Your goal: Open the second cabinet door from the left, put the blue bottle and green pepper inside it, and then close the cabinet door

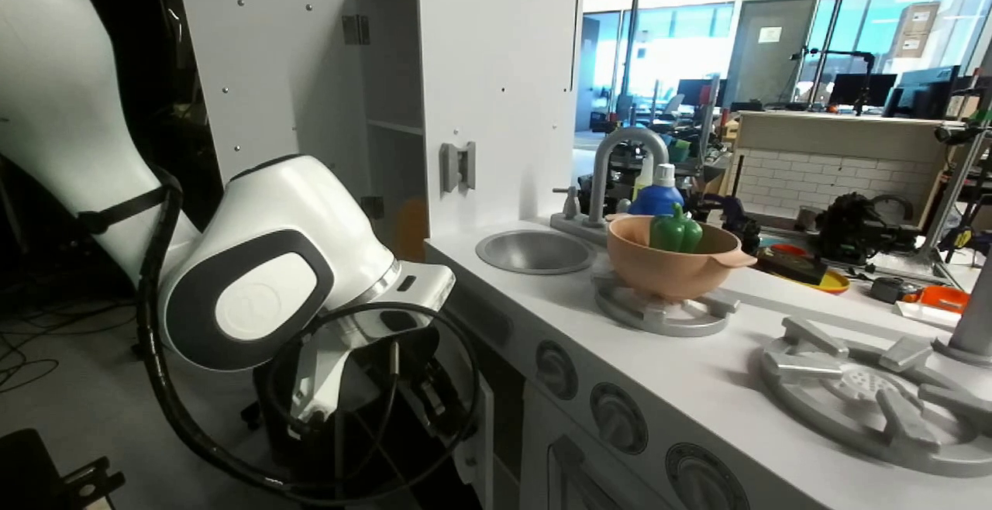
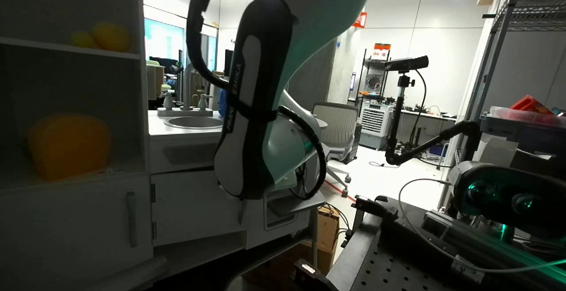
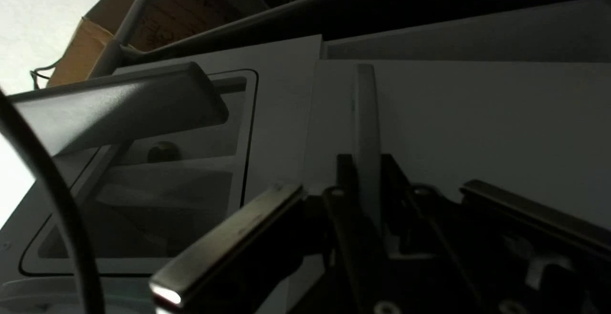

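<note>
The second cabinet door [image 2: 190,207] is a plain white lower panel. It stands ajar, with a dark gap behind its edge [image 1: 483,456] in an exterior view. In the wrist view, my gripper [image 3: 366,166] is shut on the door's upright grey handle [image 3: 366,109], a finger on each side. The handle also shows in an exterior view [image 2: 242,213]; the arm hides the fingers there. The green pepper [image 1: 675,231] sits in the tan bowl [image 1: 666,266]. The blue bottle [image 1: 657,200] stands upright behind it; I cannot tell whether it is inside the bowl.
The oven front with its jutting handle [image 3: 143,104] is beside the door. Above are round dials [image 1: 620,417], the sink [image 1: 535,253], faucet [image 1: 632,138] and burner [image 1: 860,394]. The tall upper door [image 1: 279,68] hangs open. The leftmost lower door [image 2: 70,233] is shut.
</note>
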You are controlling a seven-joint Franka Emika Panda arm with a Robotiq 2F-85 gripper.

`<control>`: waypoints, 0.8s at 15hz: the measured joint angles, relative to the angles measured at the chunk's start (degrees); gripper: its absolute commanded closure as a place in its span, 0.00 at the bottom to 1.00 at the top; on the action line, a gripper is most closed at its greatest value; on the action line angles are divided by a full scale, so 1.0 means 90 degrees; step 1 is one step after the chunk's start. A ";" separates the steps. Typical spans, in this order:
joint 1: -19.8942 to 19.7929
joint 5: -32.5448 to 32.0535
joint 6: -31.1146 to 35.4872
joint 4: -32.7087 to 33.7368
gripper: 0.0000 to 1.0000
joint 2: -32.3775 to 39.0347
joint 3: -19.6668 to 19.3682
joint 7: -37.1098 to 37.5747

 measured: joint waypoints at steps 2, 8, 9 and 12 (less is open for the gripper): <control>0.0190 0.0000 -0.0102 -0.0083 0.96 0.0000 -0.0088 0.0306; 0.0885 -0.0008 -0.0733 -0.0239 0.96 -0.0001 -0.0426 0.1404; 0.1032 -0.0026 -0.0840 -0.0275 0.96 -0.0003 -0.0490 0.1629; 0.1422 -0.0136 -0.1068 -0.0377 0.96 -0.0018 -0.0596 0.2334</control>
